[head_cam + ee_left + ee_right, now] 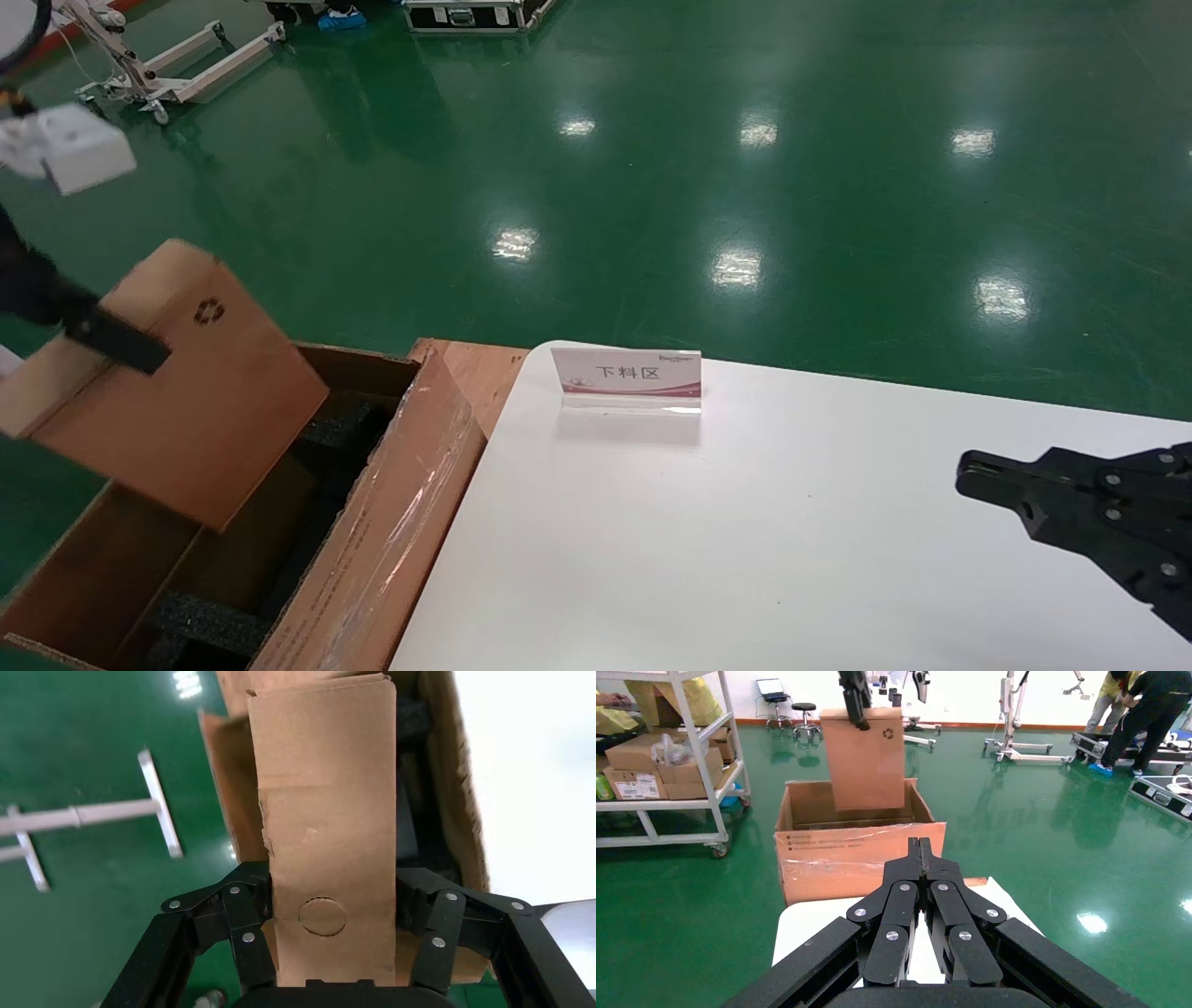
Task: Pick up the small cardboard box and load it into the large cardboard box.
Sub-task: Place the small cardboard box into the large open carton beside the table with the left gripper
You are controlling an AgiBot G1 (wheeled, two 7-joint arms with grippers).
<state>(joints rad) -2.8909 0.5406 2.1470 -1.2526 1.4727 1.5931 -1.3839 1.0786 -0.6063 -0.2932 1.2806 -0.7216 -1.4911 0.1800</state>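
The small cardboard box (186,382), plain brown with a black recycling symbol, hangs tilted over the open large cardboard box (391,522). My left gripper (116,340) is shut on it; in the left wrist view the small cardboard box (327,832) fills the space between the black fingers (242,931). The right wrist view shows the small cardboard box (866,759) above the large cardboard box (859,850), which holds black foam and has shiny tape on its side. My right gripper (968,471) rests shut over the white table at the right, holding nothing.
The white table (745,540) stands to the right of the large box and carries a small sign stand (629,377). Green floor surrounds it. A shelf rack with cartons (663,762) and people (1137,713) stand farther off in the right wrist view.
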